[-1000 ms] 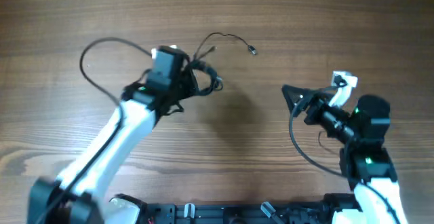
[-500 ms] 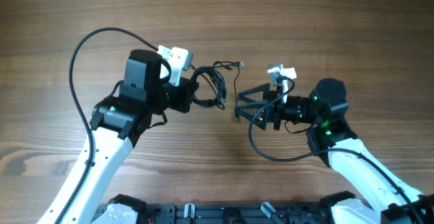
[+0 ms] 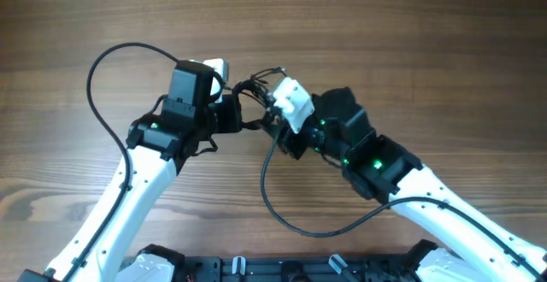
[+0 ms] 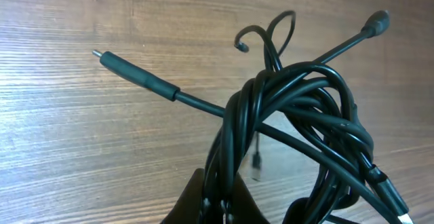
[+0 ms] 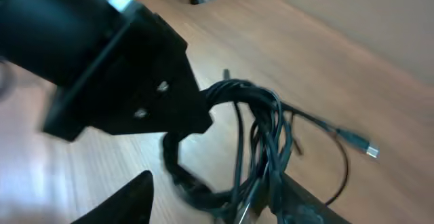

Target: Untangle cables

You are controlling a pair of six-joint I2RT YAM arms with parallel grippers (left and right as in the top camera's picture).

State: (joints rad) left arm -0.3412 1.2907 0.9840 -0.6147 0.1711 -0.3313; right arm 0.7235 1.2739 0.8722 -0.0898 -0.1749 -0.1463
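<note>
Your left tool [image 4: 218, 202] clamps the cables [image 4: 291, 115] off the counter [image 4: 68, 149] as an anchor — your right tool [image 5: 217, 193], jaws apart, straddles strands, presumably to pull one free.

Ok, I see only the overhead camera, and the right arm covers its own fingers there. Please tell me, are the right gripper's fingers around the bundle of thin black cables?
Observer: In the right wrist view the right gripper is open, and strands of the bundle of thin black cables run down between its two fingers. I see no pinch.
Operator: And does the left gripper hold the bundle?
Observer: Yes. In the left wrist view the left gripper is shut on the strands at the lower side of the knot.
Operator: Is any plug free?
Observer: One black plug with a metal tip sticks out sideways from the knot.
</note>
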